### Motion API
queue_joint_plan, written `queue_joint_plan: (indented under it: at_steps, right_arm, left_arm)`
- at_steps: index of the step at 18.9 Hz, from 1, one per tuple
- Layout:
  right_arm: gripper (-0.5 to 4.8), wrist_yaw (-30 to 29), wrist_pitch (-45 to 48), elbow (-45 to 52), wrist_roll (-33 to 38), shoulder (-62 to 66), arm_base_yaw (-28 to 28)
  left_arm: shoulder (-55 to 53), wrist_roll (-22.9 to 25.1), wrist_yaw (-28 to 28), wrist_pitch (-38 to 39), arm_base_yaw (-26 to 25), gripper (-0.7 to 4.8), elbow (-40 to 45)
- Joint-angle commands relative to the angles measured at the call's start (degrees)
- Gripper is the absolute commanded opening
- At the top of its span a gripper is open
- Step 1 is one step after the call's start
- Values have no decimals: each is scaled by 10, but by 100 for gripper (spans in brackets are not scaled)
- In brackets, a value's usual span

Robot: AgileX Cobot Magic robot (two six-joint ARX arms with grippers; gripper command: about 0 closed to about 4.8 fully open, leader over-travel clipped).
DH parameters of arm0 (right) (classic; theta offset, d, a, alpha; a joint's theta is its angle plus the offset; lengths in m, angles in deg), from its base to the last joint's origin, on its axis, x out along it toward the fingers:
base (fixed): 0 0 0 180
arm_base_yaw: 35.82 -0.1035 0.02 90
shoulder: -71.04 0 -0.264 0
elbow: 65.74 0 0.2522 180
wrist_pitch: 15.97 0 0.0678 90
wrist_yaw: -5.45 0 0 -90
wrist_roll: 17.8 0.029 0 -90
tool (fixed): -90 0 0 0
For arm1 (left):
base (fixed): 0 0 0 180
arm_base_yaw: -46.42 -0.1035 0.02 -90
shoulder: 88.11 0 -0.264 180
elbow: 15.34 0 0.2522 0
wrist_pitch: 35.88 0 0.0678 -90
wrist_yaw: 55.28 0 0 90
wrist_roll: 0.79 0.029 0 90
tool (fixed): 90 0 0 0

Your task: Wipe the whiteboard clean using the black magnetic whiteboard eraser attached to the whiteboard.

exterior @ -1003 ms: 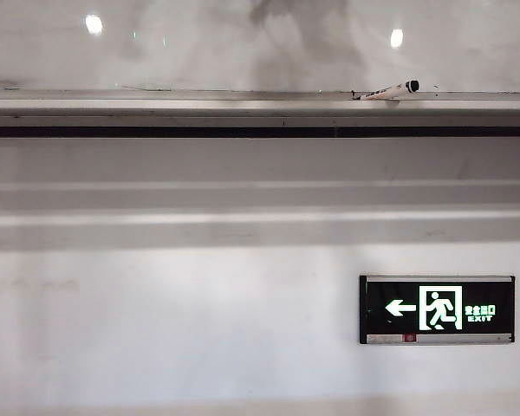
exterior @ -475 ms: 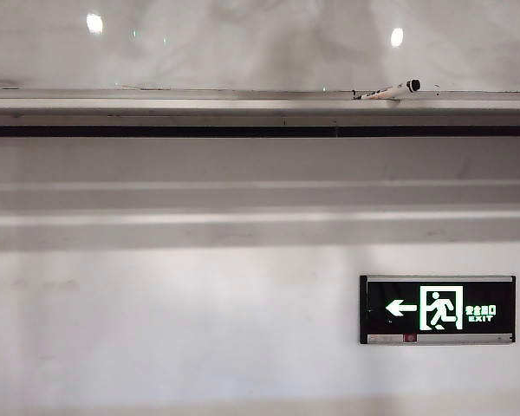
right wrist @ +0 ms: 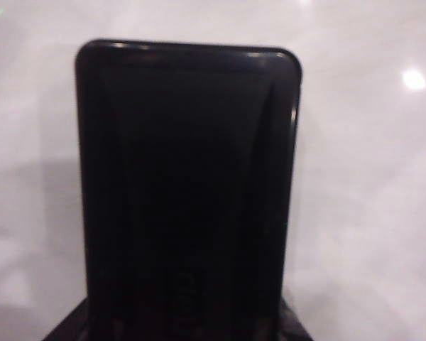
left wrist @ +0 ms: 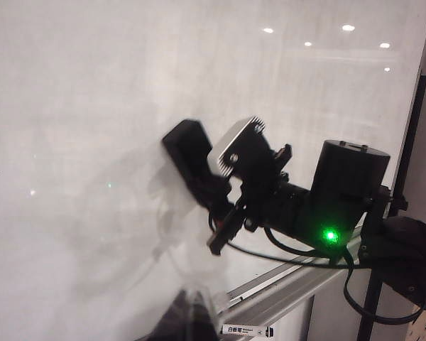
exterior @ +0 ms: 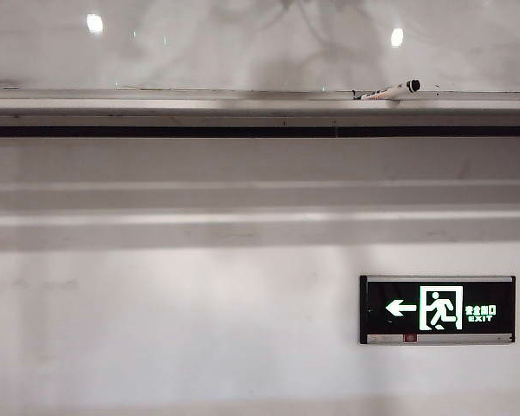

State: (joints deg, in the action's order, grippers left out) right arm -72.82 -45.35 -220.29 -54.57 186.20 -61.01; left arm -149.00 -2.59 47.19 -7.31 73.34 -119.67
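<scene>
Here we see the right gripper [left wrist: 199,167] pressing the eraser [right wrist: 188,192] flat against the whiteboard [left wrist: 92,106].

Nearest, in the right wrist view, the black eraser fills most of the picture, with dark bits of the gripper showing at its base; the fingers themselves are hidden, yet they appear closed on the block. Only the left wrist view gives us that whole arm from the side, holding the eraser on the glossy panel above the pale ledge [left wrist: 284,298]. We can find the left gripper only as a blurred dark fingertip at the bottom edge of that view. Farther off, the exterior view shows no arm, only the ledge with a white marker [exterior: 388,90] lying on it and an exit sign [exterior: 437,309] on the wall below. Compared with a second ago, the dark reflection in the board's top strip has shifted and paled.
</scene>
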Motion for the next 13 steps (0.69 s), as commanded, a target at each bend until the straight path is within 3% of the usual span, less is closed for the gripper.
queue_joint_plan:
  at_steps: [1,3,5,10,11,13]
  right_arm:
    - [62,-55,-9,-2,-8,-2,-1]
    - [61,-39,-3,-2,-7,-2,-1]
    - [61,34,29,-3,-7,-2,-1]
    - [61,145,110,-3,-8,-2,10]
    - [61,155,123,-3,-8,-2,13]
    - [61,109,115,-4,-9,-2,17]
  left_arm:
    - [2,-2,4,-7,0,-6,-4]
    - [2,-2,4,-7,0,-5,-3]
    - [2,-2,4,-7,0,-6,-4]
    - [2,-2,4,-7,0,-5,-4]
    - [2,-2,4,-7,0,-5,-3]
    - [2,-2,4,-8,0,-5,-4]
